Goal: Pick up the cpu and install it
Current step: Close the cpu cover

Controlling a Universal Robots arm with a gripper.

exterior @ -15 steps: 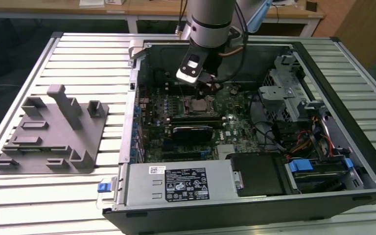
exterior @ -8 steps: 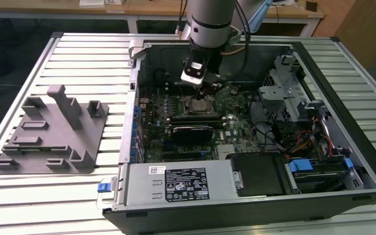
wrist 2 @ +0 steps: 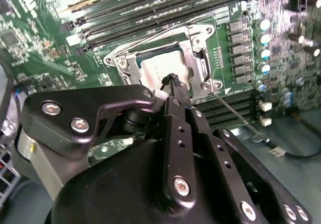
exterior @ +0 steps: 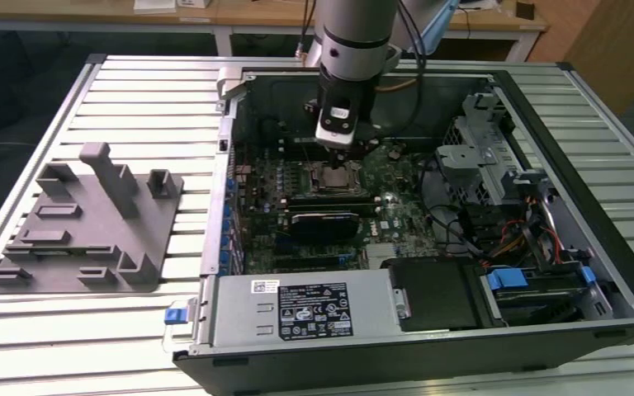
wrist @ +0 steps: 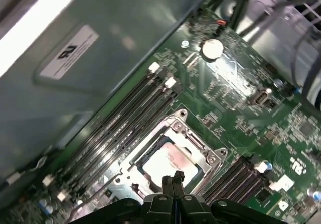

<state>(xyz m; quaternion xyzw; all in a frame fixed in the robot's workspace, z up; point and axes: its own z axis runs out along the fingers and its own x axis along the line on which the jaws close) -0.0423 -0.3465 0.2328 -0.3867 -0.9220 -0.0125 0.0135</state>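
The cpu is a flat square chip with a silver top. It lies inside the metal-framed socket on the green motherboard, and it shows in both wrist views. My gripper hangs straight over it, black fingers pressed together with nothing between them. The fingertips stand just above the chip's near edge; I cannot tell whether they touch it. In the exterior view the gripper reaches down into the open computer case, over the socket.
A grey plastic fixture with upright posts sits on the slatted table at the exterior view's left. Inside the case are a power supply, a drive cage and cables. Memory slots run beside the socket.
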